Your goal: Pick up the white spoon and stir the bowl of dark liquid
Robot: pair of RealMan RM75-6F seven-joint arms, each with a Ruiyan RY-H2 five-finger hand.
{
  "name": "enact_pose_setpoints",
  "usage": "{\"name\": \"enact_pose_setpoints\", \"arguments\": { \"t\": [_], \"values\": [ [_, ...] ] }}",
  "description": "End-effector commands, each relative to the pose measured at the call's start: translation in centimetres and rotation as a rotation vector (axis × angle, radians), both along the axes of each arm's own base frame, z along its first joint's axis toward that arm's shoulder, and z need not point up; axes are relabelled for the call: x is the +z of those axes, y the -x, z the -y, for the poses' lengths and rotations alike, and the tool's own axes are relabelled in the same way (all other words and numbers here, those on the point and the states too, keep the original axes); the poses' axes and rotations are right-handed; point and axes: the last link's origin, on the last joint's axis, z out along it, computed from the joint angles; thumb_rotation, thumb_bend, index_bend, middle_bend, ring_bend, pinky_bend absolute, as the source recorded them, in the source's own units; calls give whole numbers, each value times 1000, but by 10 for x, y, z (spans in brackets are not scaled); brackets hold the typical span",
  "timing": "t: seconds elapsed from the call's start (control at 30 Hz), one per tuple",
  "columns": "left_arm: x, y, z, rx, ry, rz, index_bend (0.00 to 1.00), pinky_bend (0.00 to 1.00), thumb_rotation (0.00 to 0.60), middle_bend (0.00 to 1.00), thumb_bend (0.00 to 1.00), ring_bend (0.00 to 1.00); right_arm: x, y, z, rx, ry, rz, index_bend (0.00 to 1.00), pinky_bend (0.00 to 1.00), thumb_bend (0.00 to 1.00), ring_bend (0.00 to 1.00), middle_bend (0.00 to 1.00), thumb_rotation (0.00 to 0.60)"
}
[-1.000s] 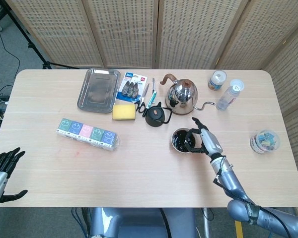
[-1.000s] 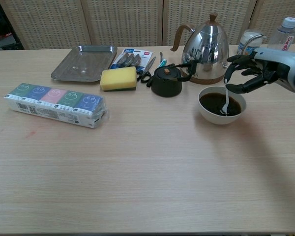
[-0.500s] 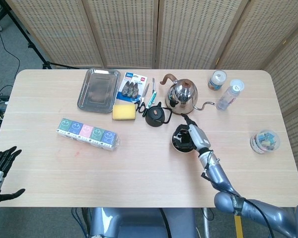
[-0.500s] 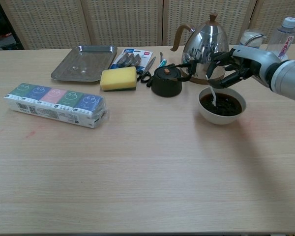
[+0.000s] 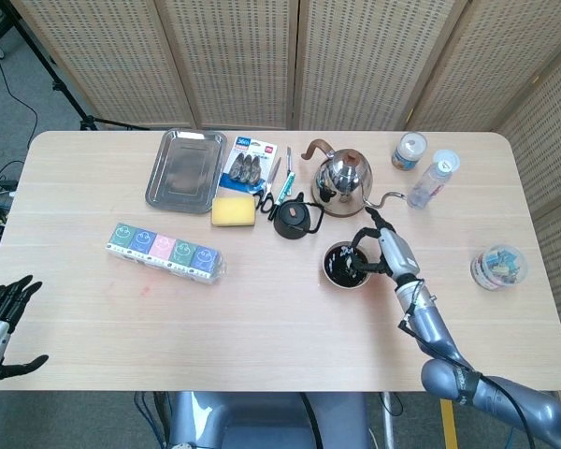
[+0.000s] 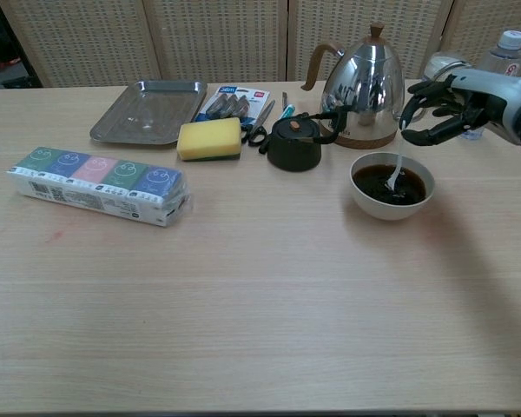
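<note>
Black and idle, the left hand is seen at the table's near left edge, fingers spread and holding nothing. Further right, the white spoon is pinched by the right hand, its tip dipped in the bowl of dark liquid. Since half a second ago the hand has swung from the bowl's left side to its right, so stirring is judged underway.
</note>
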Motion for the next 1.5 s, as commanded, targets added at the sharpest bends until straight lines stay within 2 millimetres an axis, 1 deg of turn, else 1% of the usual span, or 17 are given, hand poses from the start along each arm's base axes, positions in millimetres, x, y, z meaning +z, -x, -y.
{"name": "enact_pose_setpoints", "arguments": {
  "t": [0.03, 0.13, 0.23, 0.33, 0.5, 0.67, 0.83, 1.03, 1.07, 1.13, 1.17, 1.2, 1.27, 1.33, 1.5],
  "values": [
    [-1, -1, 0, -2, 2, -2, 0, 0, 600, 0, 0, 0, 1, 3, -8, 5, -17, -3, 621, 0, 569, 0, 0, 600],
    [-2, -1, 1, -4, 4, -5, 0, 0, 600, 0, 0, 0, -1, -4, -15, 28, -34, 8, 621, 0, 570, 0, 0, 600],
    [-2, -1, 1, -4, 5, -5, 0, 0, 600, 0, 0, 0, -6, -12, -16, 40, -40, 22, 621, 0, 569, 0, 0, 600],
    [-2, -1, 1, -3, 5, -3, 0, 0, 600, 0, 0, 0, -13, -19, -13, 45, -44, 33, 621, 0, 569, 0, 0, 600],
    [1, 0, 1, -1, 0, 4, 0, 0, 600, 0, 0, 0, -21, -25, -6, 33, -36, 48, 621, 0, 570, 0, 0, 600],
    [2, 1, 1, -1, 1, 8, 0, 0, 600, 0, 0, 0, -21, -21, -1, 15, -18, 37, 621, 0, 569, 0, 0, 600],
    [2, 1, 1, -2, 2, 9, 0, 0, 600, 0, 0, 0, -13, -12, 1, -5, 11, 26, 621, 0, 570, 0, 0, 600],
    [0, -1, 2, -7, 6, 4, 0, 0, 600, 0, 0, 0, -4, -4, -2, -7, 9, 10, 615, 0, 562, 0, 0, 600],
    [-1, -1, 2, -7, 6, 3, 0, 0, 600, 0, 0, 0, -3, -3, -3, -4, 3, 5, 589, 0, 526, 0, 0, 600],
    [-1, -1, 3, -7, 7, 2, 0, 0, 600, 0, 0, 0, 0, -2, -5, 4, -12, -3, 506, 0, 389, 0, 0, 600],
    [-1, -1, 3, -7, 7, 1, 0, 0, 600, 0, 0, 0, 0, -2, -6, 6, -15, -4, 450, 0, 289, 0, 0, 600],
    [-2, -1, 2, -7, 8, 0, 0, 0, 600, 0, 0, 0, 1, -2, -7, 9, -16, -4, 402, 0, 210, 0, 0, 600],
    [-2, -1, 2, -7, 10, -1, 0, 0, 600, 0, 0, 0, 3, -2, -7, 14, -15, -7, 340, 0, 127, 0, 0, 600],
    [-2, -1, 2, -6, 10, -2, 0, 0, 600, 0, 0, 0, 4, -2, -8, 18, -12, -7, 314, 0, 107, 0, 0, 600],
    [-2, -1, 2, -6, 7, 0, 0, 0, 600, 0, 0, 0, 11, -6, -8, 31, 8, 1, 275, 0, 102, 0, 0, 600]
  ]
}}
